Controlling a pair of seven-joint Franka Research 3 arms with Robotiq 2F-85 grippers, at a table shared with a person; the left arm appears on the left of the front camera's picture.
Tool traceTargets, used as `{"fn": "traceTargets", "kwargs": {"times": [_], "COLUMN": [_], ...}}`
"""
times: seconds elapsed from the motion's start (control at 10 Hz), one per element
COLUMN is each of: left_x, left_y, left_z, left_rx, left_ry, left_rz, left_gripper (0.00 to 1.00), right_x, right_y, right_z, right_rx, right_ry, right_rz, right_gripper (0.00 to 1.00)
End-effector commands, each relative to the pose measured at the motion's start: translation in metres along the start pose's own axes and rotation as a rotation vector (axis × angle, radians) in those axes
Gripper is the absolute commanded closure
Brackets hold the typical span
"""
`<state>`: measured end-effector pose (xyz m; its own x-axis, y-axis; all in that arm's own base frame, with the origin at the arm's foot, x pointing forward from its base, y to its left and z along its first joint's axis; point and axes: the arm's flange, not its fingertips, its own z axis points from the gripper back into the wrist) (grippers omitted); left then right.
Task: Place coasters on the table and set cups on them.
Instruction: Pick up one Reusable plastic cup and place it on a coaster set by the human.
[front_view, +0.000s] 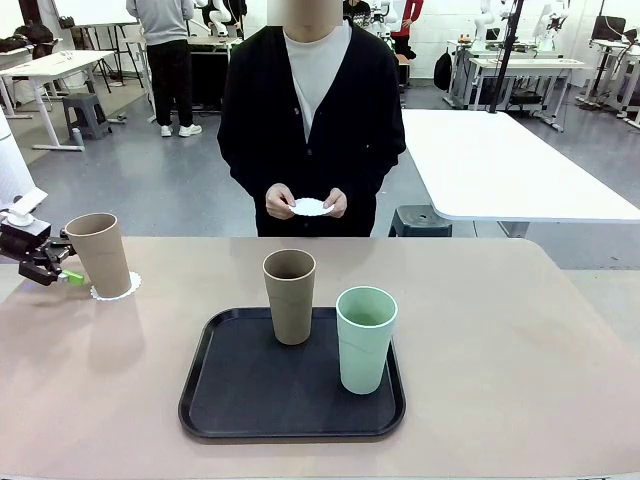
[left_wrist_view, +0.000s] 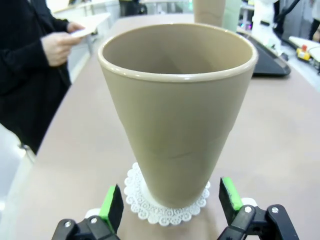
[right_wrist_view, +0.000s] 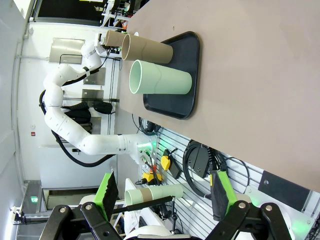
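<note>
Though one tan cup (front_view: 103, 255) sat on its coaster (front_view: 120, 291), left hand (front_view: 66, 272) wide open, empty beside it, right hand (right_wrist_view: 165, 195) open too, the second tan cup (front_view: 289, 296) and mint cup (front_view: 366, 338) waited on the tray (front_view: 215, 400).

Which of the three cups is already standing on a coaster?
The tan-brown cup on the left, by the left gripper: a white lacy coaster lies under it. The other tan-brown cup and the mint green cup stand on the black tray.

front view looks across table (front_view: 500, 330) at person (front_view: 312, 120), left wrist close up on tan cup (left_wrist_view: 175, 115), right wrist rolled sideways, farther off, shares tray (right_wrist_view: 187, 50) with front
</note>
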<state>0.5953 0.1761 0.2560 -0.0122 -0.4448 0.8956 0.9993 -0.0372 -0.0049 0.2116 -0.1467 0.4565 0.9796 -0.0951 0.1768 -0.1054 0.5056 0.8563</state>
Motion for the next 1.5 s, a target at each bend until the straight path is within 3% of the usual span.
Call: {"fn": "traceTargets", "kwargs": {"times": [0.0, 0.2, 0.3, 0.6, 0.9, 1.2, 1.4], "left_x": [0.006, 0.021, 0.043, 0.148, 0.217, 0.263, 0.286], "left_y": [-0.004, -0.007, -0.012, -0.045, -0.08, -0.122, -0.152], "left_z": [0.007, 0.021, 0.032, 0.07, 0.072, 0.048, 0.027], "left_rx": [0.0, 0.02, 0.032, 0.074, 0.141, 0.195, 0.194], "left_ry": [0.05, 0.097, 0.182, 0.431, 0.646, 0.855, 0.865], "left_rz": [-0.007, -0.034, -0.065, -0.183, -0.181, -0.007, 0.19], "left_gripper": [0.0, 0.0, 0.0, 0.0, 0.0, 0.0, 0.0], "right_x": [0.001, 0.001, 0.001, 0.001, 0.001, 0.001, 0.001], "right_y": [0.0, 0.0, 0.0, 0.0, 0.0, 0.0, 0.0], "right_z": [-0.001, -0.001, -0.001, -0.001, -0.001, -0.001, -0.001], "right_rx": [0.022, 0.022, 0.022, 0.022, 0.022, 0.022, 0.022], "right_ry": [-0.009, -0.009, -0.009, -0.009, -0.009, -0.009, -0.009], "right_rz": [0.016, 0.016, 0.016, 0.016, 0.016, 0.016, 0.016], "right_gripper": [0.0, 0.0, 0.0, 0.0, 0.0, 0.0, 0.0]}}
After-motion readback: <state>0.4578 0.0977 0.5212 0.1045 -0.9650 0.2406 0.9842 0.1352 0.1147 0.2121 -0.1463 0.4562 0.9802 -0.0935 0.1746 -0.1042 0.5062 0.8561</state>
